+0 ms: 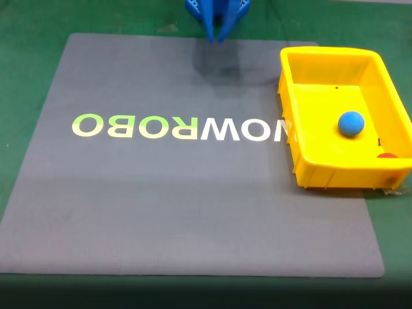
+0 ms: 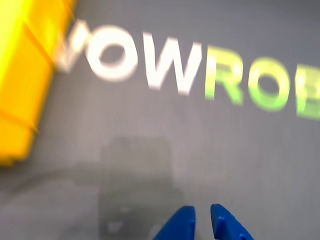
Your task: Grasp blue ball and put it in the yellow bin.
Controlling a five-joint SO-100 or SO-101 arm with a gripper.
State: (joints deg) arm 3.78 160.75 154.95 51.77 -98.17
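The blue ball [image 1: 351, 123] lay inside the yellow bin [image 1: 302, 162], which sat at the right edge of the grey mat [image 1: 161, 206], a small red object [image 1: 387, 155] in its near right corner. The gripper [image 1: 216, 37] hung over the mat's far edge, fingertips nearly together and holding nothing.

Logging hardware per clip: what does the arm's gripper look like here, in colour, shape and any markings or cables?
The gripper is bright blue plastic. In the fixed view its body shows a perforated or gridded surface narrowing to two pointed fingers. In the wrist view the fingers are smooth, solid blue, tapering to tips. No markings show on it; a thin dark line behind it in the fixed view may be a cable, too small to tell.
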